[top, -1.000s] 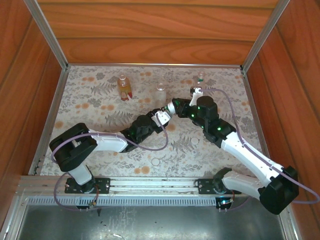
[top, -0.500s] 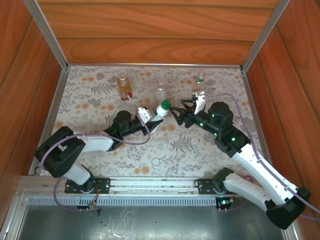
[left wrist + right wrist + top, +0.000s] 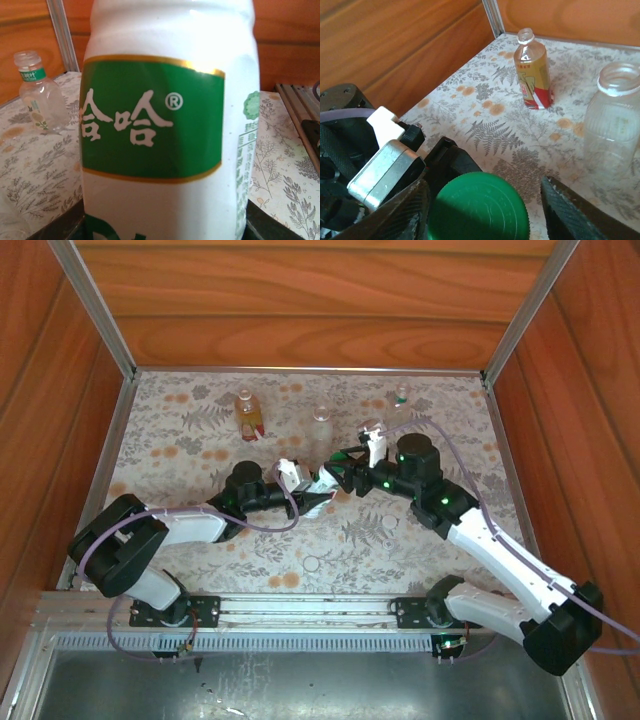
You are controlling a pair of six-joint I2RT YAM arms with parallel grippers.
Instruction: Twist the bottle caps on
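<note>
My left gripper [image 3: 160, 231] is shut on the white bottle [image 3: 165, 125] with the green label, holding it near the middle of the table [image 3: 318, 483]. A dark green cap [image 3: 477, 207] sits on top of that bottle. My right gripper [image 3: 485, 197] is open around the cap: the left finger [image 3: 405, 210] is against its edge and the right finger [image 3: 560, 210] stands off with a gap. In the top view the right gripper [image 3: 340, 473] meets the left one [image 3: 308, 486] over the bottle.
An uncapped amber bottle [image 3: 247, 414] with a red label stands at the back left. A larger clear bottle [image 3: 321, 428] stands open behind the grippers, and a small clear one [image 3: 400, 398] at the back right. Two white caps [image 3: 390, 523] [image 3: 311, 564] lie on the floral tabletop.
My right gripper has swung left and come over the green cap, its jaws narrowing around it. The left gripper has kept its hold and brought the bottle slightly nearer.
</note>
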